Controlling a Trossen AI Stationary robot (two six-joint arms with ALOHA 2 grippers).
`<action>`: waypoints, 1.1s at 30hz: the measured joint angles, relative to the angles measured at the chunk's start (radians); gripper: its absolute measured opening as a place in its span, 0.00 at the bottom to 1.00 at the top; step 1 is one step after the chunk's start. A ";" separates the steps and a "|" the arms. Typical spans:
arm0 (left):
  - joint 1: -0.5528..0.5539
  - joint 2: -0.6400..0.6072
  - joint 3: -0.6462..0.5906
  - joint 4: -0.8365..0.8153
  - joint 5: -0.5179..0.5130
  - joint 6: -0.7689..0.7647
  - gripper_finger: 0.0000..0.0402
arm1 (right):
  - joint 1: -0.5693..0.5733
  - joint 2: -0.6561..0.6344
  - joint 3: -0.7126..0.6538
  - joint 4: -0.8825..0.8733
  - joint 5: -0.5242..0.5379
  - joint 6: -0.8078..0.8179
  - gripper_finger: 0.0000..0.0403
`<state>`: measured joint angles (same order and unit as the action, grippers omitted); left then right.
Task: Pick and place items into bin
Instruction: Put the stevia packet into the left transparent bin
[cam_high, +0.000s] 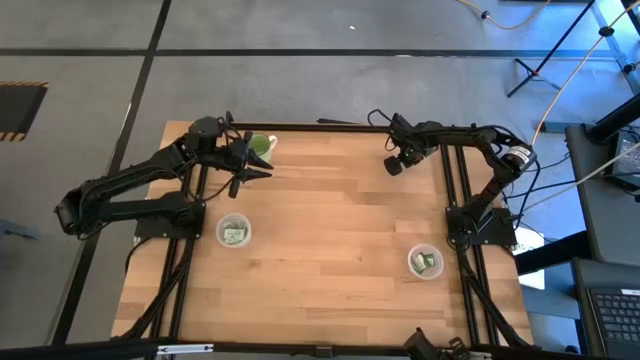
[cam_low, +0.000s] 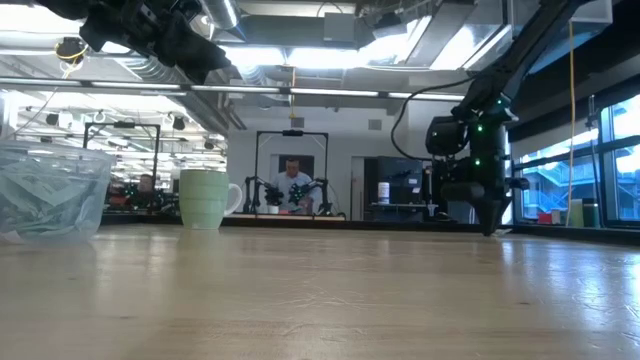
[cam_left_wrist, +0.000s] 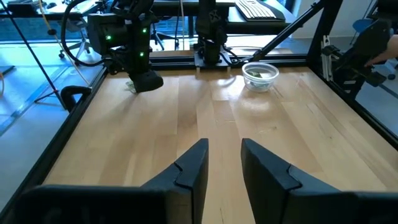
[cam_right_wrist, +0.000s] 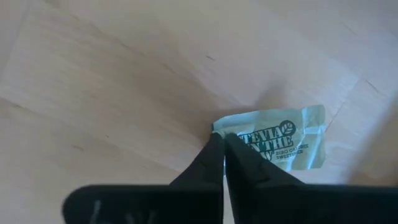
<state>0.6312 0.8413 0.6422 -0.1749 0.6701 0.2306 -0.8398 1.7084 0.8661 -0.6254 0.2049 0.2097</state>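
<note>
The right gripper (cam_right_wrist: 224, 146) is down at the table (cam_high: 330, 210) near its far right corner, its fingers pinched together on the near edge of a green packet (cam_right_wrist: 283, 144). The packet lies flat on the wood, most of it sticking out beyond the fingertips. In the high view this gripper (cam_high: 394, 165) hangs well apart from both bowls. The right bowl (cam_high: 426, 262) and the left bowl (cam_high: 234, 232) each hold more packets. The left gripper (cam_left_wrist: 224, 163) hovers above the table's far left, its fingers narrowly parted and empty, close to the mug (cam_high: 262, 146).
</note>
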 joint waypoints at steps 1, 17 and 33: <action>0.000 0.000 0.000 0.000 0.000 0.000 0.23 | 0.000 0.000 0.000 0.000 0.000 -0.003 0.01; 0.000 0.000 0.000 -0.001 -0.004 -0.008 0.23 | 0.128 -0.224 0.038 0.042 -0.273 -0.030 0.00; -0.077 0.166 0.000 0.081 -0.004 0.034 0.29 | 0.502 -0.281 0.043 0.878 -0.944 -0.086 0.00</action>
<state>0.5540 1.0070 0.6418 -0.0936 0.6657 0.2649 -0.3379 1.4278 0.9089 0.2524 -0.7393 0.1234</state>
